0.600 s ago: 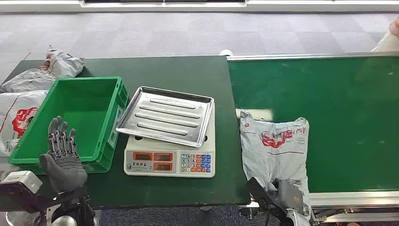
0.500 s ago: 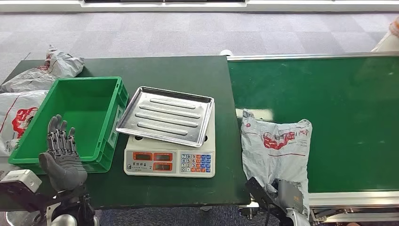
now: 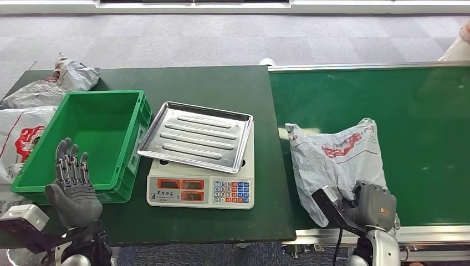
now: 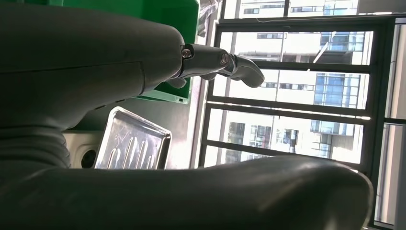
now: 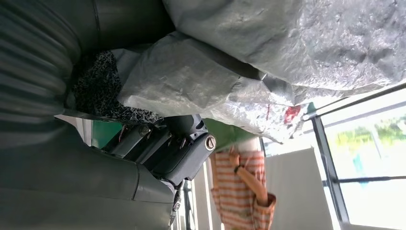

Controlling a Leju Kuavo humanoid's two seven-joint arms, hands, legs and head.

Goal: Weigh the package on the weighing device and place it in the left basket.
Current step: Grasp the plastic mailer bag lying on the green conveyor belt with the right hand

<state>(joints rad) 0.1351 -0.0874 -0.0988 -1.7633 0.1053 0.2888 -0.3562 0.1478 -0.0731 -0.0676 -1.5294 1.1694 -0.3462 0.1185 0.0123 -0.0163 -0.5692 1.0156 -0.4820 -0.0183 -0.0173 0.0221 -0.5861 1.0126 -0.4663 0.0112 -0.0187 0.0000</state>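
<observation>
A grey plastic package (image 3: 338, 158) with red print lies crumpled on the green conveyor belt (image 3: 388, 94), right of the scale. My right hand (image 3: 372, 206) grips its near end; in the right wrist view the package (image 5: 287, 48) is bunched between the thumb and the dark fingers (image 5: 184, 146). The white scale (image 3: 199, 191) with its steel tray (image 3: 194, 136) stands empty at the table's middle. Left of it is the empty green basket (image 3: 139, 124). My left hand (image 3: 72, 185) hovers open at the basket's near left corner, its fingers (image 4: 234, 67) spread.
Other grey packages lie left of the basket (image 3: 72, 77) (image 3: 19, 138). The dark green table (image 3: 221, 83) meets the conveyor's metal edge (image 3: 366, 66). A person in a striped sleeve (image 5: 244, 196) stands beyond the belt's far right end.
My right hand has come up over the belt's near edge with the package's near end in it. The package has bunched up and shifted right and away. The left hand barely moved.
</observation>
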